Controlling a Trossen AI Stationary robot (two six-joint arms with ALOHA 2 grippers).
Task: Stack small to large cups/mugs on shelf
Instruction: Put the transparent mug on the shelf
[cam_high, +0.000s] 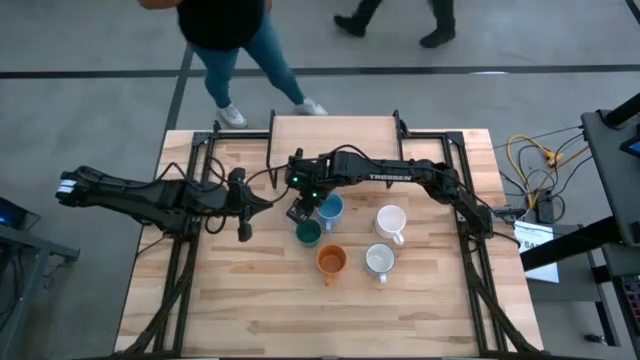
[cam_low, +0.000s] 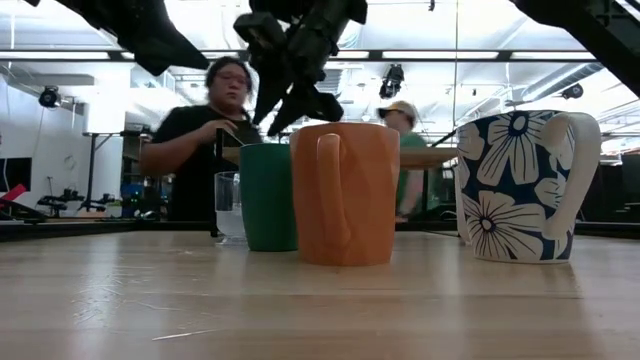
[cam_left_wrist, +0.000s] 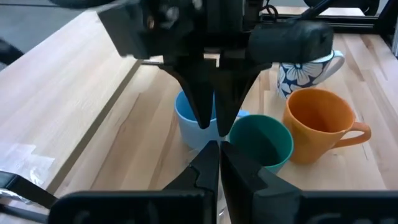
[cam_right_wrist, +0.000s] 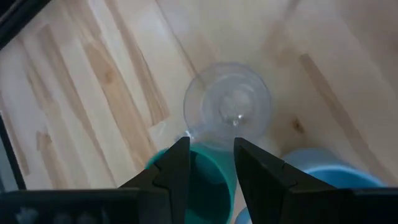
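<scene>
Six vessels stand together mid-table: a clear glass (cam_right_wrist: 227, 106), a dark green cup (cam_high: 308, 233), a light blue mug (cam_high: 330, 208), an orange mug (cam_high: 331, 260), a white mug (cam_high: 390, 222) and a flowered grey-white mug (cam_high: 379, 260). The shelf (cam_high: 335, 132) stands at the far edge. My right gripper (cam_right_wrist: 211, 158) is open and points down, hovering above the glass and the green cup's rim (cam_right_wrist: 199, 180). In the low view it (cam_low: 280, 110) is clear of both. My left gripper (cam_left_wrist: 217, 162) is shut and empty, just left of the cups (cam_high: 243, 228).
A person stands beyond the table's far edge (cam_low: 215, 130), and another is behind (cam_low: 405, 120). Black frame rails (cam_high: 190, 200) run along the table's left and right sides. Bare tabletop (cam_high: 320, 315) lies toward the near edge.
</scene>
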